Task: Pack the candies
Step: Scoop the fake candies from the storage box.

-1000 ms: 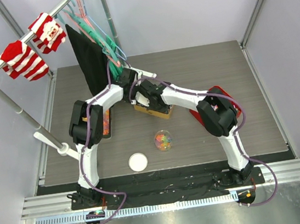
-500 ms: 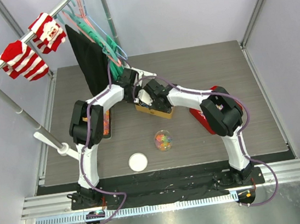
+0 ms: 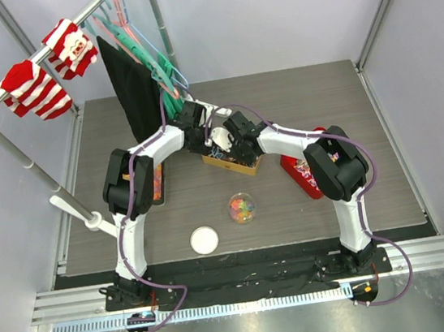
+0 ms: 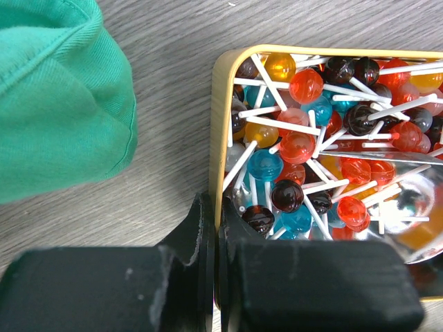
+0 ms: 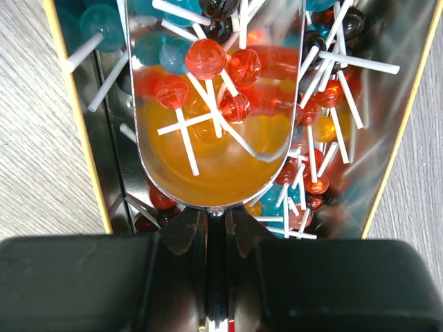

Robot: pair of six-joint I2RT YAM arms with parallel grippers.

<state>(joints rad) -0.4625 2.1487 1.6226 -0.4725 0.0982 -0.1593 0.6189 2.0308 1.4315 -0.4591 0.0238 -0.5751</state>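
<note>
While both arms meet at the middle of the worktop (image 3: 319,96) | left pincer (image 4: 211,216) closed on the rim of the yellow tin (image 4: 218,138) | right pincer (image 5: 210,225) clamped on the handle of the silver scoop (image 5: 208,176) | candies (image 4: 297,146), tiny lollipops on white sticks, fill the tin; a few red ones lie in the scoop

left arm (image 3: 137,173): reaching far across the worktop, forearm angling inward | left tool (image 4: 211,216): pinching tight on the wall of the yellow tin (image 4: 220,138) | right arm (image 3: 333,169): arching inward toward the left wrist | right tool (image 5: 208,223): clamping the handle of the metal scoop (image 5: 208,185)
</note>
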